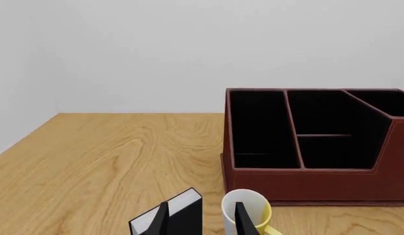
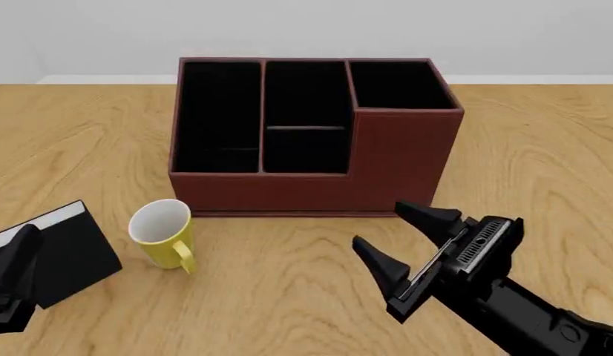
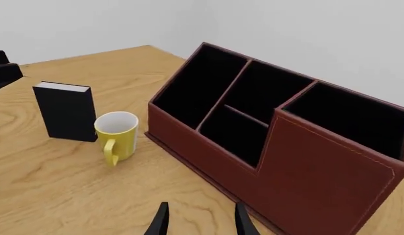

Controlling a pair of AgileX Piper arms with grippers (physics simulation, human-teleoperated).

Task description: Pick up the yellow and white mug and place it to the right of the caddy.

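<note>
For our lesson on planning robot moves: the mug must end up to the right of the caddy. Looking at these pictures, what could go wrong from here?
1. The yellow and white mug stands close beside the black book; a reach could knock the book.
2. The caddy sits just behind the mug, so a low carry rightward might clip its front wall.
3. The open right gripper hovers far from the mug; the left gripper is nearer, so a cross-table carry may be awkward.

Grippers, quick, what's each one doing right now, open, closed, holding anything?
Left gripper: jaws open, holding nothing.
Right gripper: jaws open wide, holding nothing.
</note>
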